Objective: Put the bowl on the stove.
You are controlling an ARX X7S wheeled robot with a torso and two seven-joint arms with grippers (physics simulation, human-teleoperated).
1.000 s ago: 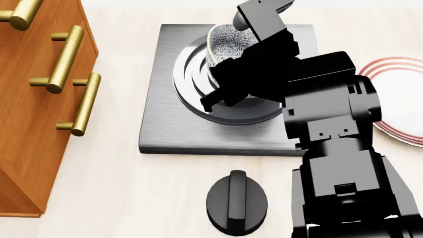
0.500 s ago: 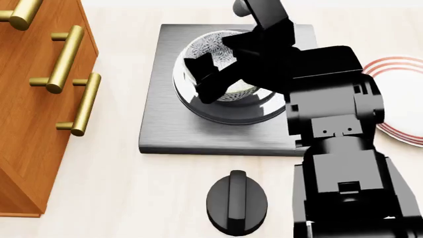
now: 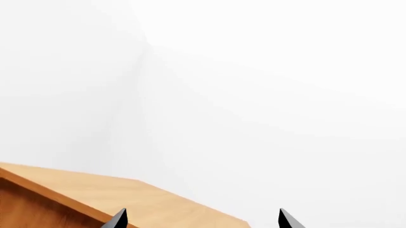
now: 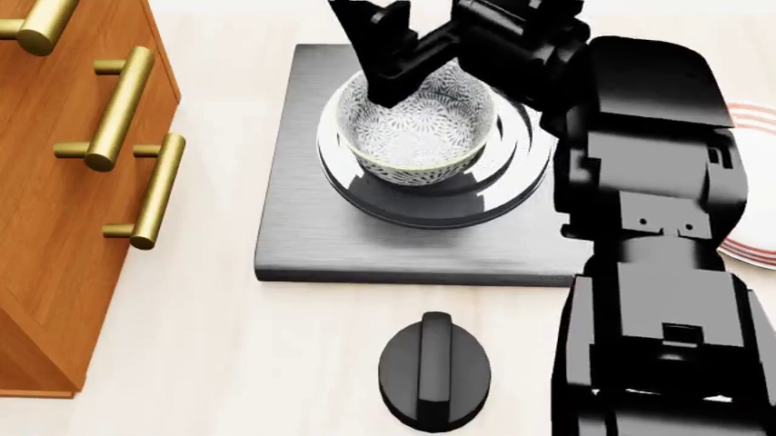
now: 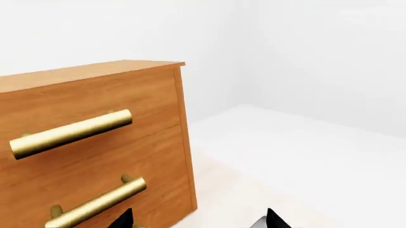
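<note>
The white, grey-speckled bowl (image 4: 416, 132) stands upright on the raised ring burner in the middle of the square dark-grey stove (image 4: 291, 232). My right gripper (image 4: 401, 41) hangs over the bowl's far rim, and one black finger (image 4: 385, 64) overlaps that rim in the head view. In the right wrist view the right gripper (image 5: 197, 221) has its tips spread wide with nothing between them; a bit of the bowl's rim shows at the bottom edge there. My left gripper (image 3: 199, 221) is open and empty, facing a white wall, and is out of the head view.
A wooden drawer cabinet (image 4: 73, 182) with brass handles stands left of the stove and shows in the right wrist view (image 5: 95, 142). A round black knob (image 4: 434, 368) lies in front of the stove. A red-ringed plate (image 4: 754, 250) lies right, mostly behind my right arm.
The bowl went from tilted in my right gripper to upright on the burner. The right gripper let go and moved up and toward the far side.
</note>
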